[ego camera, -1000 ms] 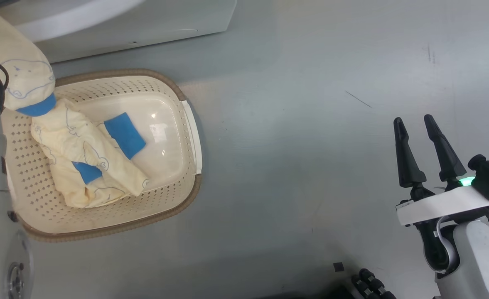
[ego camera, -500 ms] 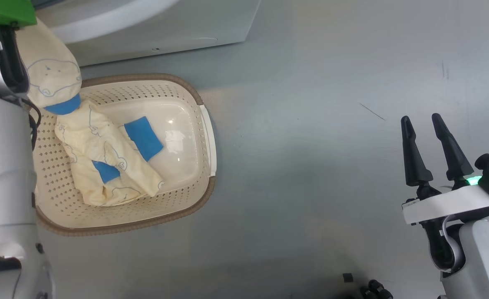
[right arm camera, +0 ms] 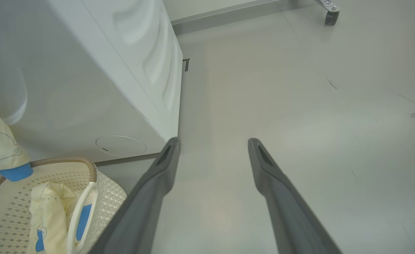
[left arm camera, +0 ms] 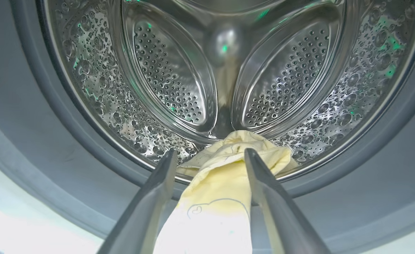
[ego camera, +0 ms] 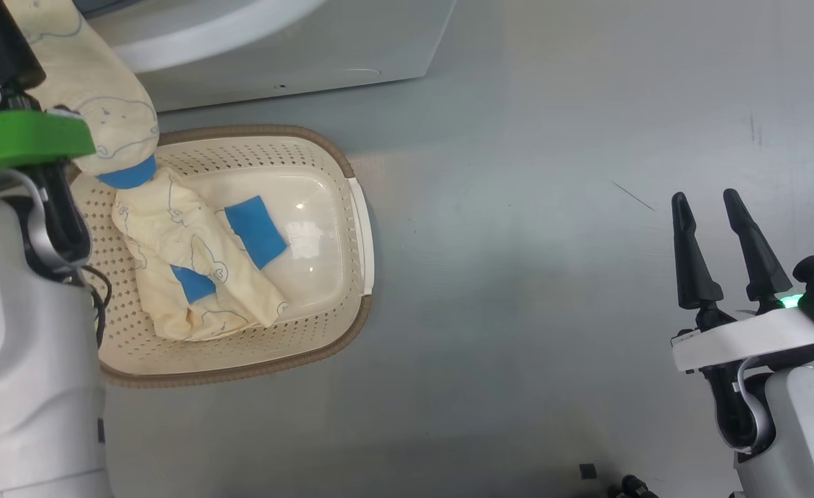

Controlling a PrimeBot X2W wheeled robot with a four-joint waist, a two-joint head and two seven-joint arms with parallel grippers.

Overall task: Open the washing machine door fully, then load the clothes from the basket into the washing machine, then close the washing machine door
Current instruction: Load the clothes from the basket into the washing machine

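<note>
The washing machine (ego camera: 296, 48) stands white at the top, and its door is out of view. In the left wrist view my left gripper (left arm camera: 209, 151) is open at the mouth of the steel drum (left arm camera: 172, 77). A pale yellow garment (left arm camera: 225, 165) lies loose between its fingers, draped over the grey gasket (left arm camera: 52, 141). That garment (ego camera: 102, 104) hangs down to the basket (ego camera: 351, 325) beside my left gripper's finger (ego camera: 2, 48). More clothes (ego camera: 192, 263) and a blue cloth piece (ego camera: 256, 230) lie in the basket. My right gripper (ego camera: 704, 198) is open and holds nothing, over bare floor at the right.
The basket (right arm camera: 87, 165) sits on the grey floor right against the washing machine's (right arm camera: 87, 70) front. My pale left forearm (ego camera: 26, 346) covers the basket's left side. In the right wrist view a caster wheel (right arm camera: 331, 16) stands far off.
The head camera has shifted, so the basket sits further right in view. My left wrist with its green bracket has come lower in the picture. The right gripper stays open and still.
</note>
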